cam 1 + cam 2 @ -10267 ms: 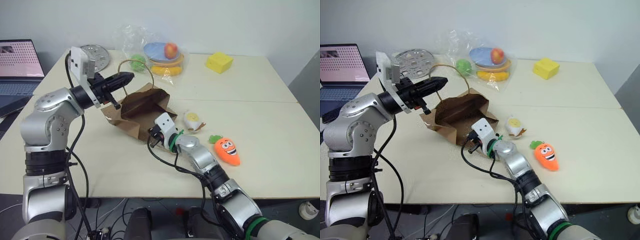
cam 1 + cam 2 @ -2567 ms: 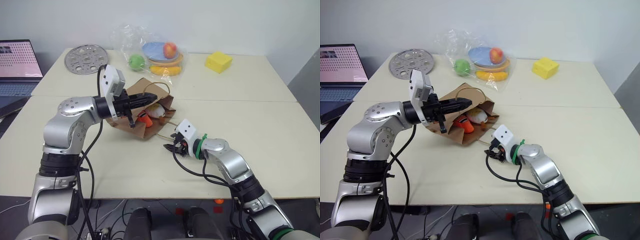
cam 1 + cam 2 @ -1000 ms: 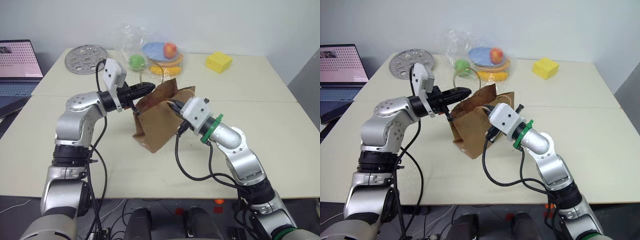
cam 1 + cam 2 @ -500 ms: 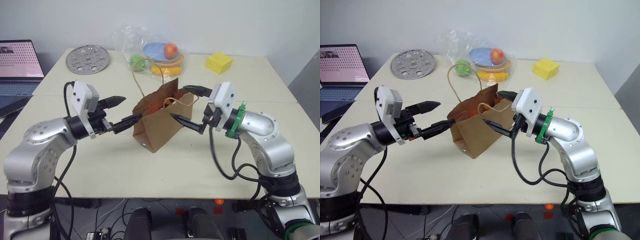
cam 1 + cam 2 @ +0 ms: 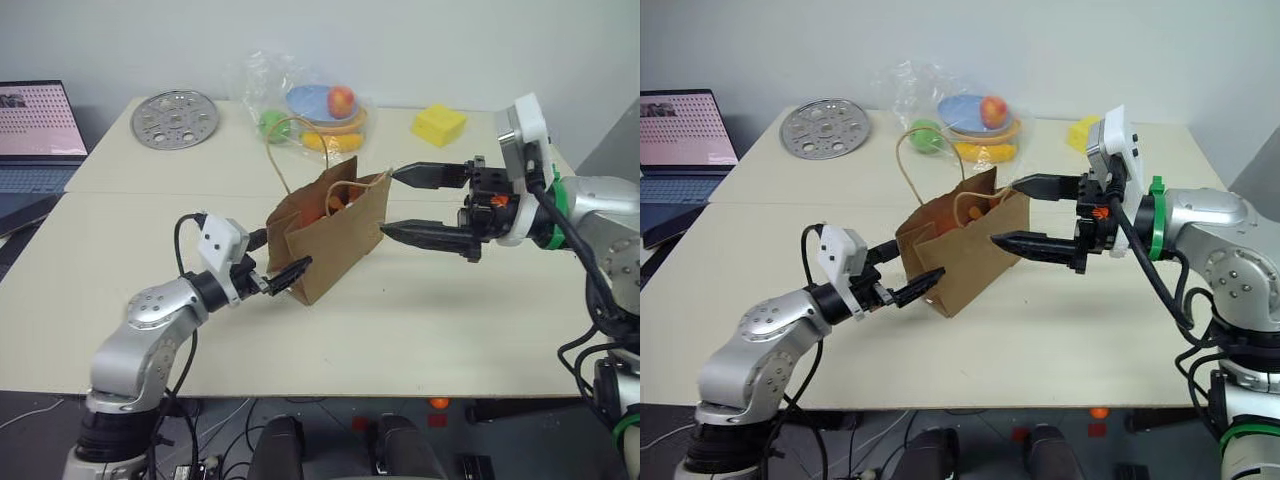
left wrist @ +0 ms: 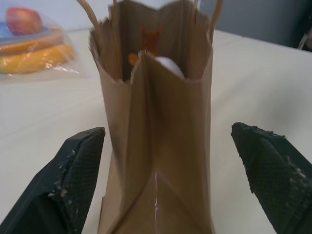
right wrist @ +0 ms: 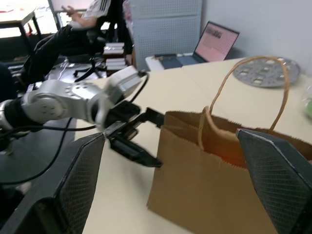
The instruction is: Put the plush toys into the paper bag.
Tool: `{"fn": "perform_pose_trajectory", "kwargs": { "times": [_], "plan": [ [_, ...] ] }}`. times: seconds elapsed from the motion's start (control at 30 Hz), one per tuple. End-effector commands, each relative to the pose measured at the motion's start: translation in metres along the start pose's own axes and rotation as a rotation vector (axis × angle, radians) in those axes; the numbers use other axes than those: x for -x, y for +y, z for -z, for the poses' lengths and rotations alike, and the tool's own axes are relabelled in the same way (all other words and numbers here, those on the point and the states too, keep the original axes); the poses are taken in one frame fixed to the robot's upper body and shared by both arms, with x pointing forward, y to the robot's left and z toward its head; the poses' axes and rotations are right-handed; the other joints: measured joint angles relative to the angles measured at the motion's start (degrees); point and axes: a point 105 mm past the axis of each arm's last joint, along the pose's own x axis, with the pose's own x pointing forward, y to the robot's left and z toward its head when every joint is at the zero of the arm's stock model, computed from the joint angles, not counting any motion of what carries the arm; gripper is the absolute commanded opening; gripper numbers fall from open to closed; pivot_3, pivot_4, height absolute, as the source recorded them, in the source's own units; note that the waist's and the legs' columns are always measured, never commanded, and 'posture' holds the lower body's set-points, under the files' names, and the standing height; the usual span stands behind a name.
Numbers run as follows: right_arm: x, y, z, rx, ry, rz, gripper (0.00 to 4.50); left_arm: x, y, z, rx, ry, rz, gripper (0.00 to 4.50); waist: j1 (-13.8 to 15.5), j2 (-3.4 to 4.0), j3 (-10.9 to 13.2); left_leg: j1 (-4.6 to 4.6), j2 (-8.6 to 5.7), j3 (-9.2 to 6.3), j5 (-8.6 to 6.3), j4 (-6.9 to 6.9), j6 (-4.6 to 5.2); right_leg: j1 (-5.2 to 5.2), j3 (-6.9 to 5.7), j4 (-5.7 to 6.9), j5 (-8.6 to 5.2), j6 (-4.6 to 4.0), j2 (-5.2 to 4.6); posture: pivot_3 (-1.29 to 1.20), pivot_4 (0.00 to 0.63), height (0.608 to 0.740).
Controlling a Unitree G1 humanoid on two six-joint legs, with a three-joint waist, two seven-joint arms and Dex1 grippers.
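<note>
Gripper jaws released on both arms: left gripper [image 5: 278, 275] at 8 o'clock and right gripper [image 5: 420, 204] at 3 o'clock flank the upright paper bag [image 5: 335, 240] mid-surface, plush toys [image 6: 155, 59] inside; left is nearer.

Both claws [image 5: 278, 256] [image 5: 402, 203] wide open
</note>
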Motion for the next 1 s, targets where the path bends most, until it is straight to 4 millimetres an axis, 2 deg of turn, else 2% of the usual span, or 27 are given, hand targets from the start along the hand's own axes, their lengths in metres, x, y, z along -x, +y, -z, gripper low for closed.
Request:
{"fn": "perform_pose_trajectory", "kwargs": {
  "times": [0.03,0.17,0.27,0.37,0.47,0.67,0.8,1.0],
  "plan": [
    [0.004,0.015,-0.003,0.036,0.039,-0.036,4.5,-0.01,-0.001,-0.005,-0.027,-0.065,-0.003,4.45,-0.01,0.01,0.0,-0.01,0.02,-0.03,0.0,-0.03,0.0,-0.01,-0.02,0.0,0.0,0.0,0.02,0.0,0.15,0.74],
    [0.003,0.016,0.007,0.042,0.058,0.004,4.5,-0.016,-0.003,0.004,-0.014,-0.079,0.005,4.45,-0.06,0.0,0.0,0.0,0.05,-0.08,-0.02,-0.06,0.02,-0.01,-0.03,0.02,-0.01,0.0,0.1,0.0,0.15,0.74],
    [0.003,0.016,0.013,0.063,0.084,0.034,4.5,-0.018,-0.003,0.004,-0.022,-0.089,0.007,3.82,-0.12,0.0,0.0,-0.03,0.03,-0.05,-0.01,-0.03,0.02,-0.04,0.0,0.03,-0.01,0.01,0.1,0.0,0.15,0.74],
    [0.003,0.016,0.019,0.075,0.108,0.061,4.5,-0.022,-0.001,0.003,-0.011,-0.093,0.012,2.93,-0.08,0.0,0.0,-0.03,0.03,-0.06,-0.01,-0.01,0.01,-0.03,-0.01,0.02,0.0,0.02,0.09,0.0,0.15,0.74],
    [0.005,0.016,0.018,0.073,0.101,0.073,4.5,-0.025,-0.005,0.003,-0.005,-0.092,0.038,2.01,-0.07,0.0,0.0,-0.03,0.01,-0.03,-0.01,0.02,0.01,-0.01,0.02,0.02,0.0,0.02,0.07,0.0,0.15,0.74],
    [0.007,0.013,0.018,0.081,0.107,0.114,4.5,-0.025,0.0,0.009,0.013,-0.077,0.033,0.06,-0.07,0.0,0.0,-0.03,0.02,-0.07,-0.01,-0.01,0.02,-0.01,-0.02,0.0,0.0,0.03,0.08,0.0,0.15,0.74],
    [0.01,0.012,0.013,0.088,0.103,0.135,4.5,-0.033,-0.001,0.003,0.051,-0.087,0.072,0.03,-0.01,0.0,0.0,-0.03,0.02,-0.07,-0.01,-0.01,0.02,-0.01,-0.02,0.0,0.0,0.03,0.09,0.0,0.15,0.74],
    [0.031,0.001,-0.002,0.112,0.125,0.244,4.5,-0.043,-0.003,-0.026,0.113,-0.091,0.359,0.03,0.11,-0.01,0.01,-0.07,-0.03,-0.05,-0.01,0.04,0.02,-0.01,-0.01,-0.03,0.01,0.04,0.09,0.0,0.15,0.74]
  ]
}}
